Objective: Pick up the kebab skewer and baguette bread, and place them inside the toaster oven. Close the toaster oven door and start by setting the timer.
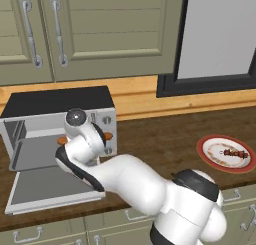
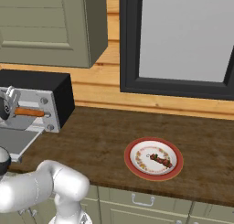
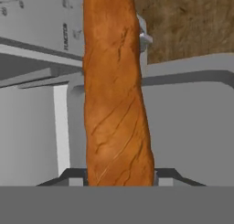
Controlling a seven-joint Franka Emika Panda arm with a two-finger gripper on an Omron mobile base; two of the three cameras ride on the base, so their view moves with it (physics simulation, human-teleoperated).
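Carrying the baguette bread (image 3: 116, 95) into the toaster oven (image 1: 60, 124) looks like the step in hand; the hand (image 3: 119, 179) is clamped on the loaf, a dark fingertip (image 3: 73, 177) showing on either side of it at the bottom of the hand view. From the right base view the bread sits level right at the oven mouth, held crosswise.

Toaster oven door (image 1: 47, 189) is dropped flat, w/ the grey tray (image 1: 37, 151) behind it. Kebab skewer (image 2: 160, 159) lies on the red-rimmed plate (image 2: 130, 166), well apart to the right on the table (image 2: 91, 141), so that half isn't done yet.

Next move, I'd judge: ease the loaf down onto the tray, let go, back out w/o clipping the door, then go for the skewer.

Materials: bread is a long slim orange-brown stick w/ scored crust, rough-looking, prob. rigid enough to hold by one spot. Oven is boxy matte grey metal, black top, round knobs (image 1: 106, 120) on the right panel. Table is dark wood grain. Skewer is thin, w/ small dark chunks.
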